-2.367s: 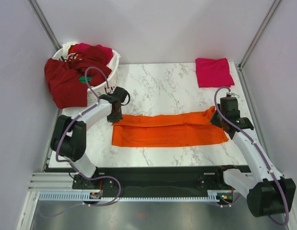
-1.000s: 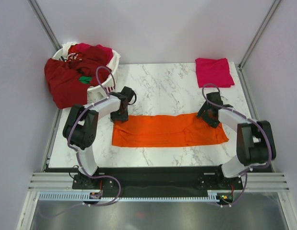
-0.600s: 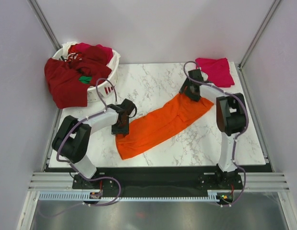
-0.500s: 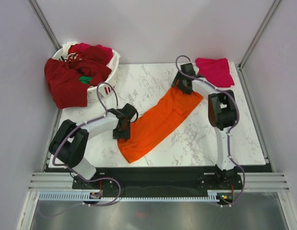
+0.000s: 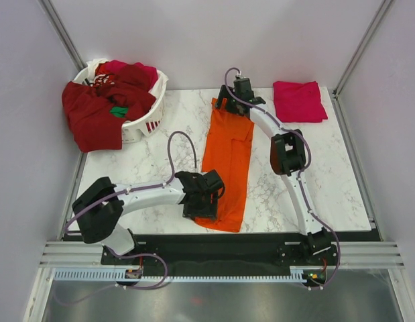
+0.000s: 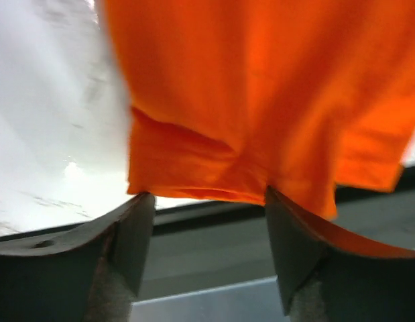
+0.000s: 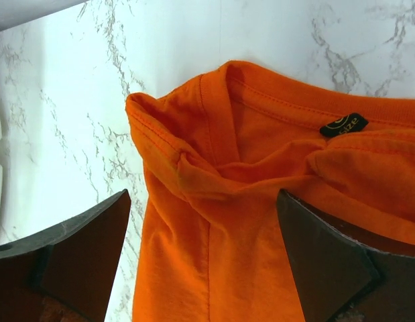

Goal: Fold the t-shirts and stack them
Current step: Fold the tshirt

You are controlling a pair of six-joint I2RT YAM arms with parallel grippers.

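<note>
Top external view: orange t-shirt [image 5: 227,157] lies flat on the marble worktop [image 5: 314,168], folded into a long narrow strip running from the far edge to the near edge, approx mid-worktop. My right claw [image 5: 232,100] is at the strip's far end. My left claw [image 5: 206,200] is at the near end, w/ the L arm stretched low across the worktop.

Right wrist view: right claw jaws spread wide, holding nothing. The collar [image 7: 287,100] w/ its small black label [image 7: 344,125] lies on the marble ahead of the right-hand finger, cloth bunched into a ridge just below the neckline.

Left wrist view: left claw jaws also apart, nothing pinched. The shirt's hem sits just beyond the fingertips [image 6: 137,221], and a strip of orange shows along the top of one finger. View is blurry, so can't tell if that cloth touches the finger or only lies behind it.

Magenta-pink t-shirt [image 5: 299,100] lies folded at the far R corner, well apart from the orange one. Far L corner: white basket [image 5: 161,80] heaped w/ dark red and crimson t-shirts [image 5: 93,117], one spilling over the rim, plus a bit of a green t-shirt [image 5: 119,111].
</note>
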